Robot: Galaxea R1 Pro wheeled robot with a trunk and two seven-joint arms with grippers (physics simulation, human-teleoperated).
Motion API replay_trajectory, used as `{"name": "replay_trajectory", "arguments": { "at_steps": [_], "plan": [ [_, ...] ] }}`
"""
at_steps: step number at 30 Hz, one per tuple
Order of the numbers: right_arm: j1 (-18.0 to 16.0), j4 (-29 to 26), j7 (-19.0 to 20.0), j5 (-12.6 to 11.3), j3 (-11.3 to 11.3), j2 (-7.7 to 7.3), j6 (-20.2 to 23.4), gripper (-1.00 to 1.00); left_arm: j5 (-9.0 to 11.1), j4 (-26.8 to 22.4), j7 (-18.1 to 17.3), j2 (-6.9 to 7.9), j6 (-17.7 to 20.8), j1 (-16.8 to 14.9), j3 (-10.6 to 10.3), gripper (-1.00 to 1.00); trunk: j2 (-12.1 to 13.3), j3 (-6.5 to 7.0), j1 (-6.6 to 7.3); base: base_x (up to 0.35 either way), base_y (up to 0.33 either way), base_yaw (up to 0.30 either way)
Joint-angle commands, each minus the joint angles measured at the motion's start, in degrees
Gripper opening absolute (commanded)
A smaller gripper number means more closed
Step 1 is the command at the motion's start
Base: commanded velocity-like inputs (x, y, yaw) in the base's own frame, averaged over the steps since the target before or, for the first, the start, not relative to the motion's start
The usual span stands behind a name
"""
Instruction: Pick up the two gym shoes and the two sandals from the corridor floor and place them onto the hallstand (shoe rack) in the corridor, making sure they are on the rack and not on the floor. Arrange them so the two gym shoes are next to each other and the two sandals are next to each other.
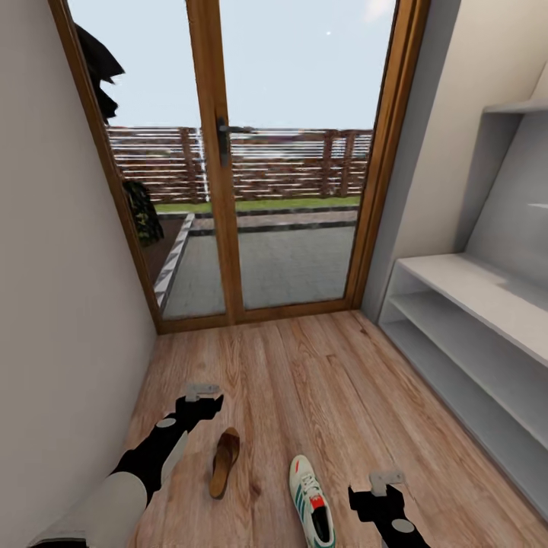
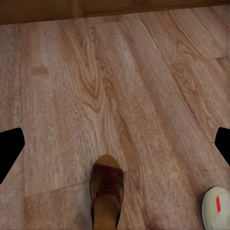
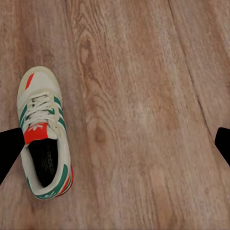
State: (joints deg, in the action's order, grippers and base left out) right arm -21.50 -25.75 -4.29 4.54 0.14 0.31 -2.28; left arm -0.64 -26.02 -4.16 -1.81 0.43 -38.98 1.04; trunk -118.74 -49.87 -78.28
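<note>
Both my jaws gape empty; the cream-white green-striped lace-up sneaker point(image 3: 43, 135) looks light, stiff-soled; I'd pinch its heel collar.

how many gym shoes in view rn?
1. The gym shoe lies on the corridor floor, just left of the right tool, right of a sandal. The second may be out of frame.

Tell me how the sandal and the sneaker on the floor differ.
The sandal is brown, slim and open with a strappy upper; the sneaker is cream-white with green stripes, red-orange marks and white laces, and is bulkier and closed. The sandal lies nearer the left gripper, the sneaker nearer the right gripper. Both rest sole-down on the wood floor, toes toward the glass door, neither held.
</note>
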Motion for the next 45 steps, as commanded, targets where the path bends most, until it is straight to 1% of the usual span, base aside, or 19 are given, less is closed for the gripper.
{"name": "replay_trajectory", "arguments": {
  "at_steps": [1, 11, 18, 21, 25, 29, 30, 40, 44, 45],
  "plan": [
    [-0.03, 0.05, -0.28, 0.47, 0.02, 0.02, -0.1, 1.0, -0.07, -0.12, -0.34, 0.0, 0.11, -0.03, 0.12, 1.0, -0.44, -0.32, -0.22, 0.0, 0.0, 0.078],
    [-0.03, 0.16, -0.16, 0.47, 0.03, 0.04, -0.1, 1.0, -0.07, -0.49, -0.89, 0.15, 0.5, 0.03, -0.09, 1.0, -4.45, -2.98, -2.41, 0.0, 0.0, 0.114],
    [-0.03, 0.17, -0.06, 0.47, 0.04, 0.04, -0.1, 1.0, -0.07, -0.71, -0.9, 0.11, 0.71, -0.05, -1.12, 1.0, -7.26, -4.86, -3.95, 0.0, 0.0, 0.044],
    [-0.03, 0.17, -0.02, 0.47, 0.04, 0.04, -0.1, 1.0, -0.07, -1.72, -0.89, -0.01, 1.86, -0.1, -1.43, 1.0, -8.46, -5.67, -4.61, 0.0, 0.0, 0.009],
    [-0.03, 0.17, -0.01, 0.47, 0.04, 0.04, -0.1, 1.0, -0.07, -4.59, -0.97, -0.12, 5.88, -0.1, -1.64, 1.0, -10.06, -6.75, -5.49, 0.0, 0.0, 0.004],
    [-0.03, 0.17, -0.01, 0.47, 0.02, 0.02, -0.1, 1.0, -0.07, -6.63, -1.01, -0.12, 7.48, -0.02, -1.74, 1.0, -11.67, -7.83, -6.36, 0.0, 0.0, 0.001],
    [-0.03, 0.17, -0.02, 0.47, -0.02, -0.01, -0.11, 1.0, -0.07, -7.86, -1.02, -0.13, 8.15, 0.19, -1.84, 1.0, -12.07, -8.1, -6.58, 0.0, 0.0, 0.0],
    [-0.03, 0.31, -0.03, 0.49, 0.03, -0.02, -0.42, 1.0, -0.07, -8.68, -1.11, -0.05, 8.32, 0.83, -2.0, 1.0, -16.08, -10.81, -8.78, 0.0, 0.0, 0.0],
    [-0.03, 0.34, -0.07, 0.52, 0.11, 0.03, -0.44, 1.0, -0.07, -8.69, -1.12, -0.04, 8.15, 0.84, -3.29, 1.0, -17.68, -11.87, -9.66, 0.0, 0.0, 0.112],
    [-0.03, 0.35, -0.08, 0.5, 0.12, 0.04, -0.45, 1.0, -0.07, -8.69, -1.09, -0.04, 8.13, 0.84, -4.0, 1.0, -18.08, -12.13, -9.88, 0.0, 0.0, 0.149]
  ]
}}
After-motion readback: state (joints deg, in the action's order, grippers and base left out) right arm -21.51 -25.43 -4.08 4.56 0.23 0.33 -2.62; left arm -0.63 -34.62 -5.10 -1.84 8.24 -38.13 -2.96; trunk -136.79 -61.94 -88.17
